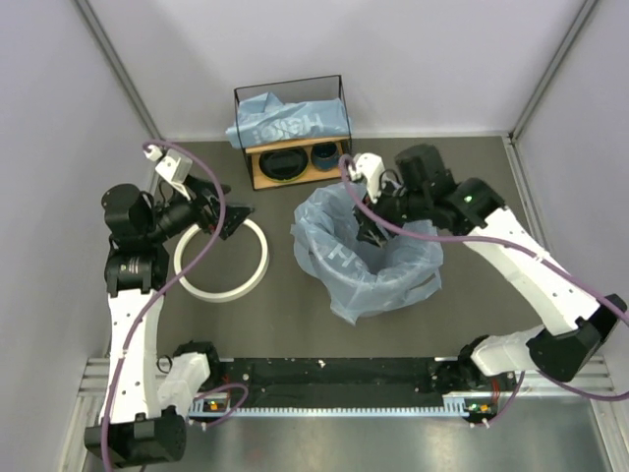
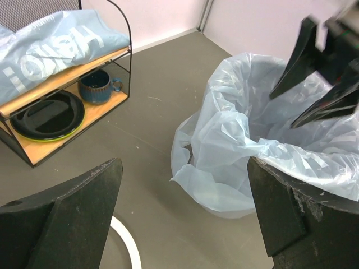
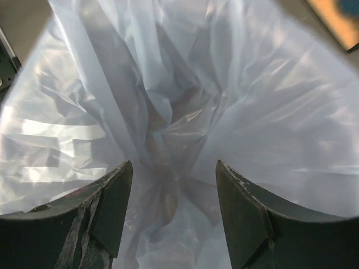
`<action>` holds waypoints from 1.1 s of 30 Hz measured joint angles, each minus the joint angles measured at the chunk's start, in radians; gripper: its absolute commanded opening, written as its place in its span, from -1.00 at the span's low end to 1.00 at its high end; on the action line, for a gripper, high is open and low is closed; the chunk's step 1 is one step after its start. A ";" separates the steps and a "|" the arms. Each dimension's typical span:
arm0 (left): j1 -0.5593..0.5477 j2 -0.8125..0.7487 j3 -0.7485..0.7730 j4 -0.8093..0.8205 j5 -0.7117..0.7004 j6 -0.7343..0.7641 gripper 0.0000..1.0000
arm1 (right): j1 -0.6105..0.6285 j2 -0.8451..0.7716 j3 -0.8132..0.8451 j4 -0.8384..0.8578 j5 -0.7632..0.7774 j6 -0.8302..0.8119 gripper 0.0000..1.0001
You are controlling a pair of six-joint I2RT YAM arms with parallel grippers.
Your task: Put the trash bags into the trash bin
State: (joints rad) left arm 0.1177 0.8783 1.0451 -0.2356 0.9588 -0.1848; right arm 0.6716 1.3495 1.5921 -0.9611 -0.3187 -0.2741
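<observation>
A light-blue trash bag (image 1: 378, 270) is spread open over the trash bin, its edges hanging outside; the bin shows only faintly at the base (image 2: 238, 206). My right gripper (image 1: 369, 233) is open and reaches down into the bag's mouth; the right wrist view shows its tips (image 3: 174, 163) apart over crinkled film (image 3: 168, 101). A second bag with white lettering (image 1: 288, 120) lies on top of the shelf. The bin's white ring rim (image 1: 221, 260) lies flat on the table at the left. My left gripper (image 1: 238, 218) is open and empty above the ring's far edge, facing the bag (image 2: 247, 140).
A black-wire wooden shelf (image 1: 257, 172) stands at the back, holding a dark bowl (image 1: 283, 163) and a blue cup (image 1: 323, 154). Grey walls close in the table on the left, right and back. Bare table lies between the ring and the bin.
</observation>
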 measured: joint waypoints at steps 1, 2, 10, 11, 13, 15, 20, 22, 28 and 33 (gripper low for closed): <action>0.000 -0.010 0.000 -0.003 -0.001 0.005 0.98 | 0.008 -0.007 -0.057 0.038 0.008 0.010 0.18; 0.000 -0.026 0.000 -0.007 -0.004 0.016 0.98 | 0.017 -0.014 -0.109 0.069 0.010 0.019 0.13; 0.000 -0.051 -0.031 -0.020 -0.002 0.072 0.96 | 0.047 0.002 -0.245 0.164 0.021 0.002 -0.35; 0.000 -0.045 -0.037 -0.021 0.001 0.079 0.96 | 0.047 0.016 -0.248 0.166 0.026 -0.008 -0.52; 0.000 -0.026 -0.048 -0.022 0.003 0.091 0.96 | 0.047 0.056 -0.266 0.187 0.042 -0.033 -0.63; 0.000 -0.010 -0.058 -0.030 0.000 0.092 0.93 | 0.047 0.098 -0.288 0.191 0.055 -0.049 -0.80; 0.000 -0.009 -0.058 -0.070 -0.012 0.109 0.92 | 0.047 0.179 -0.332 0.180 0.067 -0.090 -1.00; 0.000 -0.017 -0.058 -0.096 -0.022 0.117 0.93 | 0.047 0.184 -0.345 0.176 0.067 -0.102 -1.00; 0.000 -0.049 -0.058 -0.140 -0.040 0.140 0.93 | 0.047 0.204 -0.396 0.178 0.063 -0.132 -1.00; 0.000 -0.041 -0.058 -0.140 -0.040 0.140 0.93 | 0.047 0.270 -0.423 0.198 0.063 -0.145 -1.00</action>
State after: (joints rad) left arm 0.1177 0.8371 0.9871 -0.3756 0.9188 -0.0452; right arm 0.7181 1.6199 1.1694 -0.7628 -0.2558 -0.4194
